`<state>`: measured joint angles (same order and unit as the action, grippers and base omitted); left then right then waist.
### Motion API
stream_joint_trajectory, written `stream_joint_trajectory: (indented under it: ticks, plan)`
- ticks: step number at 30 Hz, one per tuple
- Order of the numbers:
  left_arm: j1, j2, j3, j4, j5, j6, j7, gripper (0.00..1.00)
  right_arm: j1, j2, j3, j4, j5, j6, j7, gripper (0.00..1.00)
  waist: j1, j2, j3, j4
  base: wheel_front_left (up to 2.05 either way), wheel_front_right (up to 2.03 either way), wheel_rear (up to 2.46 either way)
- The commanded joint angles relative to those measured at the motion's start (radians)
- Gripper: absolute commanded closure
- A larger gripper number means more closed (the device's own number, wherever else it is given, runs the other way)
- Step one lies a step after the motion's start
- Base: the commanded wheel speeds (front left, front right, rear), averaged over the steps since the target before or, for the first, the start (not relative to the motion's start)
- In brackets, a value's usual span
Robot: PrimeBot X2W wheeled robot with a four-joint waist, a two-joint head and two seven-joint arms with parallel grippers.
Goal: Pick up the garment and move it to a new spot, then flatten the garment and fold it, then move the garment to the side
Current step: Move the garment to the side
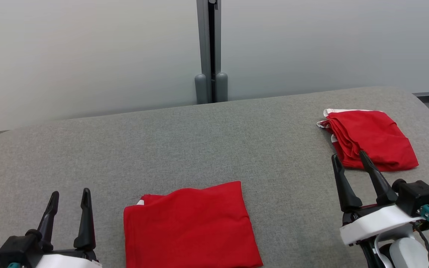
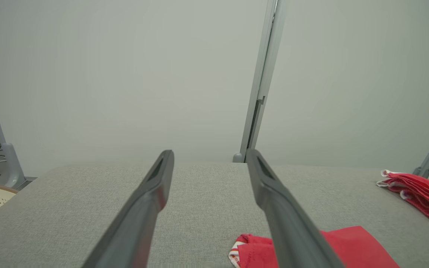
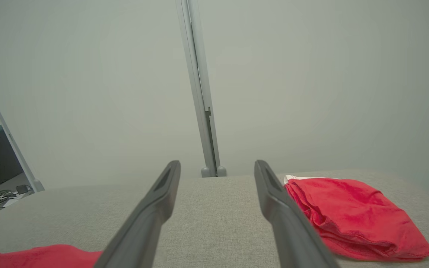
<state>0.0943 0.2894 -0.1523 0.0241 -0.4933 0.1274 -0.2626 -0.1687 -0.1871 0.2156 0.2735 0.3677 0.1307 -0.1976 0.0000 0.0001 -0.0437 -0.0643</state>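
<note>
Folded red garment (image 1: pixel 190 227) lies flat on the grey table (image 1: pixel 199 141), at the near edge between our grippers. Left gripper (image 1: pixel 70 191) and right gripper (image 1: pixel 348 154) both gape wide, holding nothing. The fold looks finished, though its near edge is cut off. Next we pinch an edge and carry it aside, probably toward the other red garment (image 1: pixel 371 139).

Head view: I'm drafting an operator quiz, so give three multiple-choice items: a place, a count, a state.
1. Where does the rumpled red garment lie? A. Far right of the table, by the right gripper. B. Far left. C. On the floor.
2. How many red garments are on the table? A. One. B. Two. C. Three.
3. How are the left gripper and right gripper? A. Both open, empty. B. Both shut on cloth. C. One shut.
Answers: 1 A, it lies beside that gripper; 2 B, a flat folded garment lies near the front centre too; 3 A, each shows a wide gap holding nothing.
</note>
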Motion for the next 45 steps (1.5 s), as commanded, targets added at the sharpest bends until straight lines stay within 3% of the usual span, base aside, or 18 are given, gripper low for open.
stream_joint_trajectory:
  ticks: [1,8,16,28,37,38,39,41,45]
  plan:
    - [-0.014,0.005,-0.006,0.004,0.009,0.001,0.006,0.0,0.005,-0.004,0.005,-0.004,-0.003,0.0,0.011,0.0,0.0,-0.0001,0.002,0.007,0.0,0.0,0.0]
    - [-0.027,0.012,-0.038,0.015,0.013,0.008,0.075,0.0,-0.009,-0.004,0.013,0.004,0.008,0.0,0.048,0.0,0.0,-0.0001,-0.003,0.046,0.0,0.0,0.0]
    - [-0.041,0.015,-0.071,0.017,-0.007,0.001,0.16,0.0,-0.031,0.013,0.065,0.063,0.033,0.0,0.168,0.0,0.0,-0.0001,-0.008,0.106,0.0,0.0,0.0]
    - [-0.065,0.018,-0.113,-0.038,-0.001,-0.004,0.218,0.0,-0.103,0.055,0.141,0.286,0.182,0.0,0.531,0.0,0.0,-0.0001,0.019,0.24,0.0,0.0,0.0]
    - [-0.094,-0.003,-0.156,-0.02,-0.003,-0.026,0.222,0.0,-0.136,0.072,0.122,0.434,0.242,0.0,0.651,0.0,0.0,-0.0001,0.038,0.328,0.0,0.0,0.0]
    - [-0.092,-0.003,-0.158,-0.015,-0.004,-0.029,0.218,0.0,-0.137,0.073,0.125,0.441,0.242,0.0,0.652,0.02,0.0,-0.0001,0.039,0.331,0.0,0.0,0.0]
    - [-0.093,-0.003,-0.158,-0.01,-0.005,-0.029,0.216,0.0,-0.14,0.073,0.126,0.441,0.25,0.0,0.642,0.5,0.0,-0.0001,0.041,0.334,0.0,0.0,0.0]
    - [-0.095,-0.005,-0.158,-0.002,-0.008,-0.031,0.21,0.0,-0.145,0.071,0.132,0.437,0.26,0.0,0.63,1.0,0.0,-0.0001,0.044,0.336,0.0,0.0,0.0]
    - [-0.097,-0.002,-0.156,0.011,-0.009,-0.03,0.201,0.0,-0.162,0.059,0.146,0.416,0.279,0.0,0.593,1.0,0.0,-0.0001,0.046,0.323,0.0,0.0,0.0]
